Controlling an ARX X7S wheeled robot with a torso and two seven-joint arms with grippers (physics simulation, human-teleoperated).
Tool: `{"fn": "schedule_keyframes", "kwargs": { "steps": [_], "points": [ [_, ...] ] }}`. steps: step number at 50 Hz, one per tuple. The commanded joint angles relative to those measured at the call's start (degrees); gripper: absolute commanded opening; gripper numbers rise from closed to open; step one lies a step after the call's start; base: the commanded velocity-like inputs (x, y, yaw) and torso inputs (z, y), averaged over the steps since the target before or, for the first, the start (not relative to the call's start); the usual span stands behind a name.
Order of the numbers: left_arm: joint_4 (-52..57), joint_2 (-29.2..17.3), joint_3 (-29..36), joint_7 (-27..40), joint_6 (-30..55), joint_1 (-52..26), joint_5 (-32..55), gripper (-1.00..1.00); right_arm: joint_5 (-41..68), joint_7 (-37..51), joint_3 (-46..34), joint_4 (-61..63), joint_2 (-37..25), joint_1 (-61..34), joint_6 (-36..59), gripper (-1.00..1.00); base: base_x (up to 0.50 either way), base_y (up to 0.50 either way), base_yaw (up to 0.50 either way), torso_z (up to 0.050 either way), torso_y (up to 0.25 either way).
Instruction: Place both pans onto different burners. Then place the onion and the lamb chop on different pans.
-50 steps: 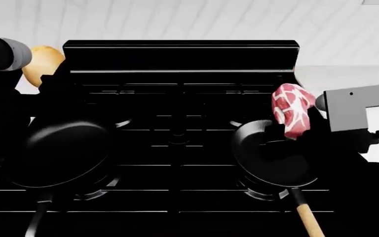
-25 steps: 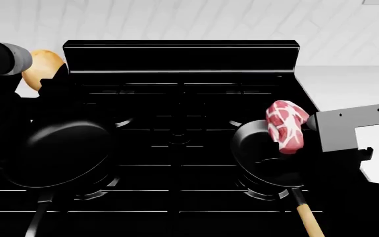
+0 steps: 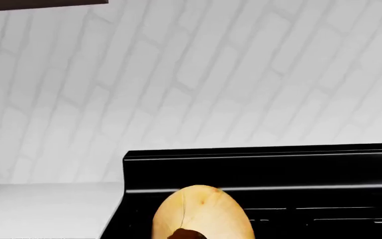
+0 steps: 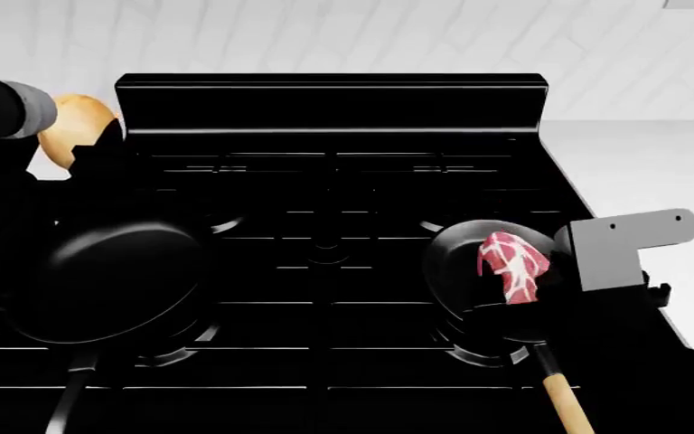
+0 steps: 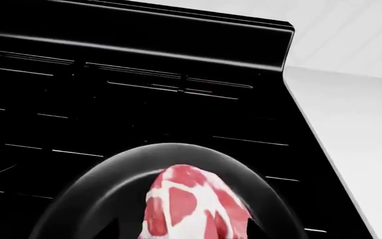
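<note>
The pan with the black handle sits on the stove's front left burner. The pan with the wooden handle sits on the front right burner. My right gripper is shut on the lamb chop and holds it low over this pan; the right wrist view shows the chop hanging inside the pan's rim. My left gripper is shut on the onion, in the air by the stove's back left corner. The onion is at the middle of the left wrist view's lower edge. Both grippers' black fingers are hard to see.
The black stove has a raised back panel against a white brick wall. White counter lies right of the stove, and more counter left of it. The two rear burners carry nothing.
My right gripper has come down and a little left, bringing the lamb chop from above the right pan's far rim to low over the pan. The left arm and onion have barely moved.
</note>
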State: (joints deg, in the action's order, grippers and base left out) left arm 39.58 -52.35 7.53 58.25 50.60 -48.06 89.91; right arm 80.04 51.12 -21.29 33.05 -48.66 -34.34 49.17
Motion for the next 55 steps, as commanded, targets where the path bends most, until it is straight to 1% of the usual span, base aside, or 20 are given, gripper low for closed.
{"fn": "schedule_keyframes", "kwargs": {
  "steps": [1, 9, 15, 18, 23, 26, 30, 33, 48, 55],
  "points": [
    [-0.12, -0.2, -0.29, 0.14, -0.85, 0.69, -0.07, -1.0, 1.29, 0.45, 0.58, 0.57, -0.33, -1.1, 0.45, 1.0, 0.0, 0.0, 0.0, 0.0, 0.0],
    [-0.22, -0.22, -0.41, -0.17, -1.19, 1.5, -0.68, -1.0, 7.69, 4.74, 3.61, 5.58, -2.66, -5.46, 0.78, 1.0, 0.0, 0.0, 0.0, 0.0, 0.0],
    [-0.82, 0.04, 0.31, -0.64, -0.8, 1.29, -1.38, -1.0, 18.69, 11.59, 8.55, 11.76, -6.96, -14.95, -0.54, 1.0, 0.0, 0.0, 0.0, 0.0, 0.002],
    [-2.11, 0.36, 2.39, -1.24, 1.03, -0.31, -2.72, -1.0, 21.47, 13.65, 10.08, 13.13, -8.35, -16.61, -1.7, 1.0, 0.0, 0.0, 0.0, 0.0, 0.0],
    [-5.85, 1.33, 5.92, -3.44, 3.46, -2.15, -6.81, -1.0, 21.53, 14.66, 11.28, 16.44, -8.49, -12.82, -3.51, 1.0, 0.0, 0.0, 0.0, 0.0, 0.0],
    [-8.67, 2.07, 7.43, -5.13, 3.58, -1.86, -9.75, -1.0, 21.47, 14.98, 11.62, 18.21, -8.45, -11.31, -4.07, 1.0, 0.0, 0.0, 0.0, 0.0, 0.0],
    [-11.19, 1.97, 7.74, -6.61, 2.51, 0.25, -12.1, -1.0, 20.44, 14.25, 12.32, 18.39, -8.61, -9.39, -4.51, 1.0, 0.0, 0.0, 0.0, 0.0, 0.0],
    [-11.74, 1.39, 7.49, -6.64, 2.45, 0.72, -12.13, -1.0, 20.28, 14.53, 12.03, 18.22, -8.31, -9.35, -4.47, 1.0, 0.0, 0.0, 0.0, 0.0, 0.0],
    [-13.42, 0.19, 6.79, -9.34, -2.73, 12.31, -15.8, -1.0, 17.59, 13.15, 10.15, 15.88, -6.28, -9.32, -3.33, 1.0, 0.0, 0.0, 0.0, 0.0, 0.0],
    [-14.55, 0.58, 7.03, -10.4, -4.24, 15.05, -17.12, -1.0, 17.0, 12.76, 9.65, 15.49, -5.78, -9.32, -3.1, 1.0, 0.0, 0.0, 0.0, 0.0, 0.0]
  ]
}}
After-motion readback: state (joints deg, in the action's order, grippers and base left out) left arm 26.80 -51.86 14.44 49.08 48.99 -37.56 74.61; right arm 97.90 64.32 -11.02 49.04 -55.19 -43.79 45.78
